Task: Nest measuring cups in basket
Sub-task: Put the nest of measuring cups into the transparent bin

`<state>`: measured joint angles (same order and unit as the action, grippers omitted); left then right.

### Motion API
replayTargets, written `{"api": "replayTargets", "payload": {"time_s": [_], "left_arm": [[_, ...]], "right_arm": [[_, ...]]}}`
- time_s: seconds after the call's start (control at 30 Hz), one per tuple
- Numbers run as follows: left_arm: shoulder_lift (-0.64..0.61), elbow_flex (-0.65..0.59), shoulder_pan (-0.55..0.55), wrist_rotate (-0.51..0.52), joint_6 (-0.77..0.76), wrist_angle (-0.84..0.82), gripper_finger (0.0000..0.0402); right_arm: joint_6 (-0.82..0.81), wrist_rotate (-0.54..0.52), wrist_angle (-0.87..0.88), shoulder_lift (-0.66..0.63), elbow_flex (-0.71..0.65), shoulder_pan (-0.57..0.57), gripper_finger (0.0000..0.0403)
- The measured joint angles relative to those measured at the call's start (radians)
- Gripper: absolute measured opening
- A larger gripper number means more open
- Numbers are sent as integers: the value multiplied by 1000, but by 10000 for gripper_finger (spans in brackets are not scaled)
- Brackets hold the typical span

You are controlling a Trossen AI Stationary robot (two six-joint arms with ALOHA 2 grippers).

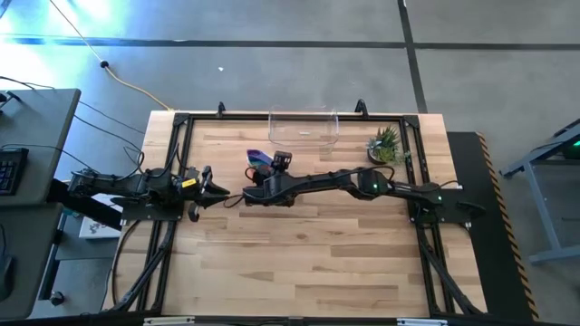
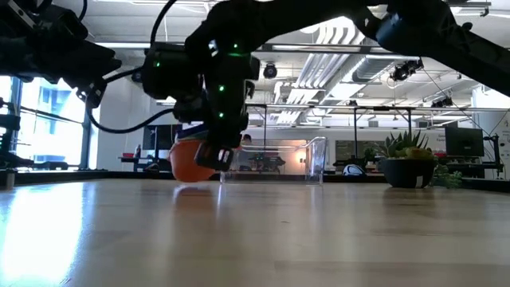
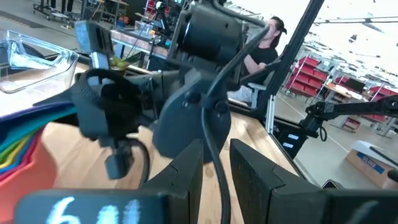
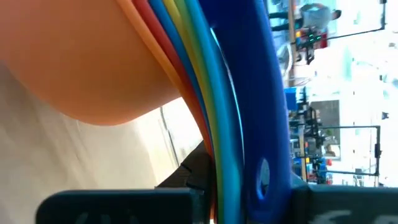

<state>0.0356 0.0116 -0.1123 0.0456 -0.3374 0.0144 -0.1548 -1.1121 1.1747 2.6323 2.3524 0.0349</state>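
The measuring cups are nested in one stack (image 1: 258,158), purple showing on top in the high view and the orange bowl (image 2: 190,164) outermost in the low view. The stack is just above the table, left of its middle, just left of and nearer than the clear basket (image 1: 304,128). My right gripper (image 1: 270,168) reaches in from the right and is shut on the stack's handles. My left gripper (image 1: 214,188) waits near the table's left edge, slightly open and holding nothing, pointing at the stack (image 3: 17,149). My right gripper (image 4: 230,199) pinches the bundled flat handles of the nested cups (image 4: 249,143) between its two fingers, blue handle outermost on one side, orange on the other. The orange bowl (image 4: 93,56) bulges just past the fingers, low over the wood.
A small potted green plant (image 1: 385,145) stands right of the basket near the far right corner. The near half of the table (image 1: 299,263) is bare wood. A person (image 3: 261,50) sits in the room beyond the table, as the left wrist view shows.
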Motion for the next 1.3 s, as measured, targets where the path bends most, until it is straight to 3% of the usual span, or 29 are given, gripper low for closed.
{"api": "replayTargets", "payload": {"time_s": [0.53,1.3], "left_arm": [[0,0,0,0,0,0,71],[0,0,0,0,0,0,71]], "right_arm": [[-25,-63,-84,52,1,1,33],[-21,-44,-93,52,-27,18,53]]}}
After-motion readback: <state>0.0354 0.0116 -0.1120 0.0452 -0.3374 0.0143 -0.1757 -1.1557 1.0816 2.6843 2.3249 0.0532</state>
